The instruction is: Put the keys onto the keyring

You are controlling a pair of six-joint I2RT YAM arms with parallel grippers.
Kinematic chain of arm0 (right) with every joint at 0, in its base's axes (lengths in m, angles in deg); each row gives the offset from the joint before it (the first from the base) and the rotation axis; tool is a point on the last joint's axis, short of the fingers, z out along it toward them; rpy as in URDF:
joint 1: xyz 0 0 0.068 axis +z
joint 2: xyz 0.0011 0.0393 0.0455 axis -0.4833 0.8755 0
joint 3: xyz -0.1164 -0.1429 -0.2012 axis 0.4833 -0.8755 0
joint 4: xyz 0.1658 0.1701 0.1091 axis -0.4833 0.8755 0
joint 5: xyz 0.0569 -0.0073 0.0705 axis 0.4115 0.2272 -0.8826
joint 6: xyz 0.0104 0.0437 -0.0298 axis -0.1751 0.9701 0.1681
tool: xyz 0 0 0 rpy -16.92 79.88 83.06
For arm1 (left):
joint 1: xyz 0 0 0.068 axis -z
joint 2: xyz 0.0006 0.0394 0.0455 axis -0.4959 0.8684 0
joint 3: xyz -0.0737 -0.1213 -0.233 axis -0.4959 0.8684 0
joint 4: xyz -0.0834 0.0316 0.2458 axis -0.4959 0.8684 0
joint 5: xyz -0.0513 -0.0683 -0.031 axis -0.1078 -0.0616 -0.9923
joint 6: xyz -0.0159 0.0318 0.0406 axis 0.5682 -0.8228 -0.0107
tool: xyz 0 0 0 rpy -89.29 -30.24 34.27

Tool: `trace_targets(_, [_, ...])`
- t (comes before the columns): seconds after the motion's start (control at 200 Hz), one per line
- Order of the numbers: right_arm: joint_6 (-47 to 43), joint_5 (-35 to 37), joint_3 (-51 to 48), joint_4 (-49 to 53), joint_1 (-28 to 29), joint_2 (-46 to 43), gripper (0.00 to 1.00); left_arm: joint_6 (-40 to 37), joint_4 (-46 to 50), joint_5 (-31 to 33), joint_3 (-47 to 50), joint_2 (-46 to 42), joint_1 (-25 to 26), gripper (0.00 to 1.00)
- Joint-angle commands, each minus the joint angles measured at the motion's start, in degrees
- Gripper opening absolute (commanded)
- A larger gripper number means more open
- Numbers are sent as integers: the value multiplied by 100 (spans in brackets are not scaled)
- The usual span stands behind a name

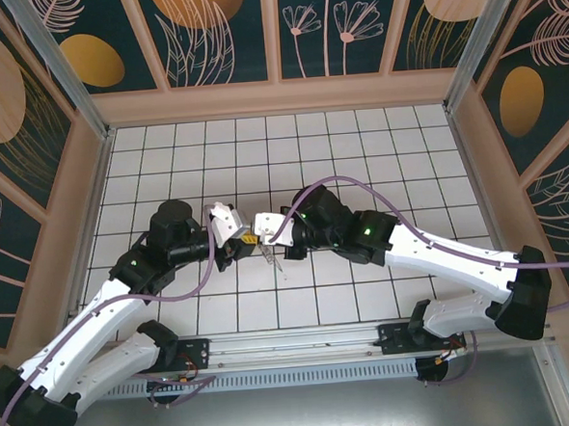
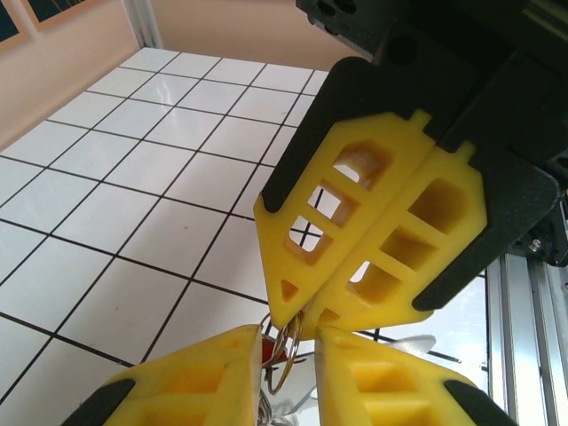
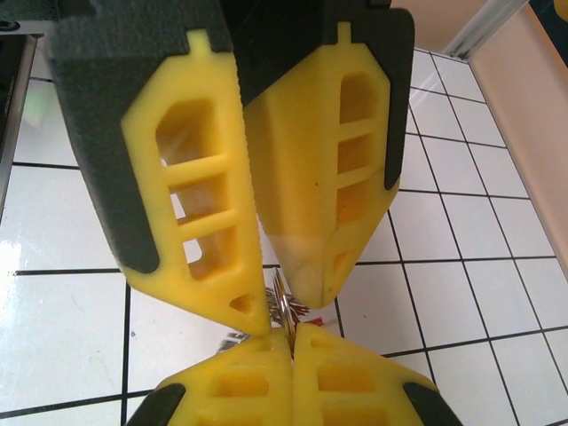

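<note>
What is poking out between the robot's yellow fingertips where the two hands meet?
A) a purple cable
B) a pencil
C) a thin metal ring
C: the left wrist view shows the keyring between the left gripper fingers, just below the right gripper tips, which are closed.

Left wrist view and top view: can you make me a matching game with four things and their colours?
Things:
1. right pincer's fingers
2. cable
3. floor tiles
4. tiny piece by the keyring

Colours:
a. white
b. red
c. yellow
d. purple

Pairs: 1-c, 2-d, 3-a, 4-b
</note>
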Motion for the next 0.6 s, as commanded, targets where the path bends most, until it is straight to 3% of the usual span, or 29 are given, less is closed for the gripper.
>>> trace_targets(0.0, [-28, -164, 96, -114, -34, -180, 0, -92, 37, -41, -51, 27, 4, 19])
trace_targets(0.175, [-42, -203, 87, -125, -20, -194, 0, -115, 24, 17, -75, 21, 4, 0])
trace_targets(0.485, [84, -367, -168, -334, -17, -469, 0, 316, -504, -178, 52, -294, 3, 0])
trace_targets(0.596, [157, -432, -332, -412, -6, -575, 8, 551, -810, -479, 84, -402, 7, 0])
